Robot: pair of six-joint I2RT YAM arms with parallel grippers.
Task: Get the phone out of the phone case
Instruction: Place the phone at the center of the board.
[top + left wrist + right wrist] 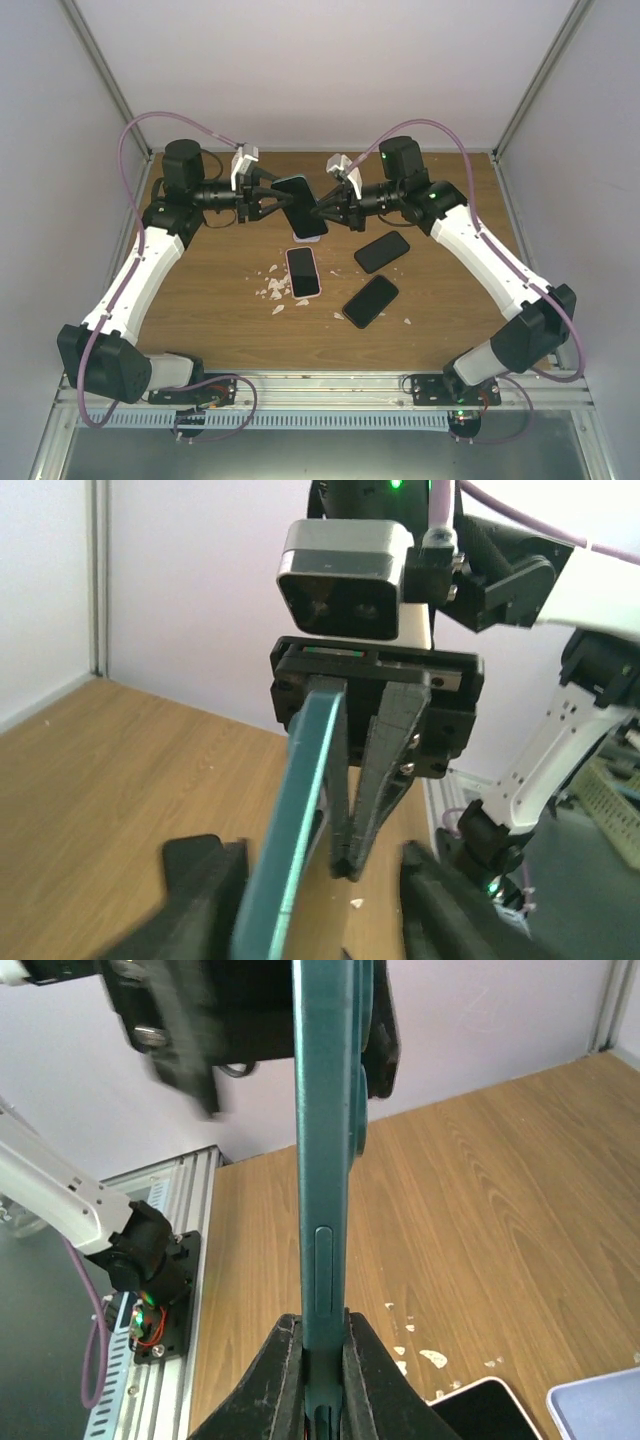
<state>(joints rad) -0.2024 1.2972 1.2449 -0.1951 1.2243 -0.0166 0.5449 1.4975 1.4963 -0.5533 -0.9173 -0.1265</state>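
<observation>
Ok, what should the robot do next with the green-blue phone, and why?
Probably slide the left hand back off the teal phone: its fingers stand apart around it, while the right hand is shut on the phone's edge, holding it above the table.

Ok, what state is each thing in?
teal phone: lifted off the table
right pincer: shut on the teal phone
left pincer: open around the teal phone
pink-cased phone: flat on the table, screen up
far black phone: flat on the table
near black phone: flat on the table
</observation>
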